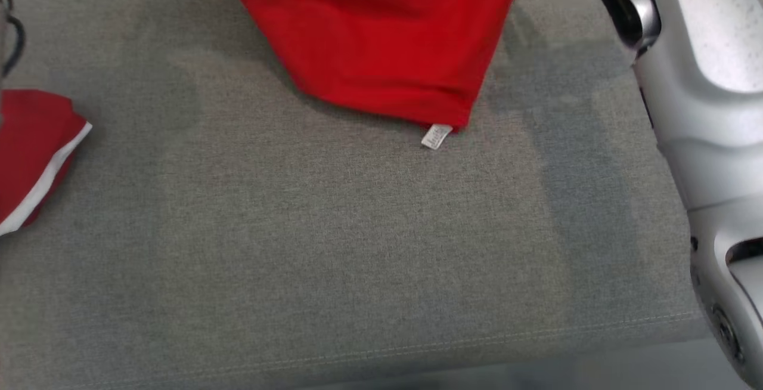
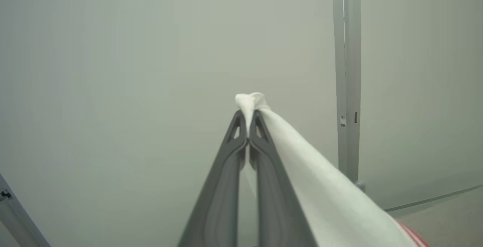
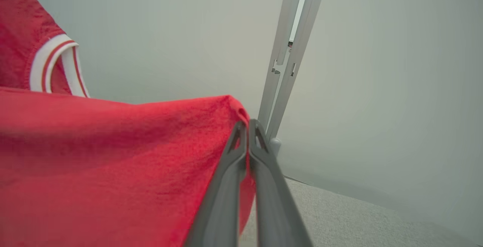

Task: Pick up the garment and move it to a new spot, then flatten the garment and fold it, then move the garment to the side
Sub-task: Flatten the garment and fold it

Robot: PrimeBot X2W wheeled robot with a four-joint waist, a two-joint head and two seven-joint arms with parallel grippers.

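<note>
Shirt [image 1: 381,38], red with white trim, held aloft by two corners, likely for carrying to new spot. Left gripper [image 2: 248,120] clamped on white trim; right gripper [image 3: 248,126] clamped on red edge. Wrist views give both grips. Head view gives hem and care label [image 1: 437,136] low over grey upholstery [image 1: 357,247].

My fingers [image 3: 226,186] look like matt dark plastic; the garment [image 1: 381,38] is soft red knit cloth, the surface [image 1: 334,247] coarse grey weave.
</note>
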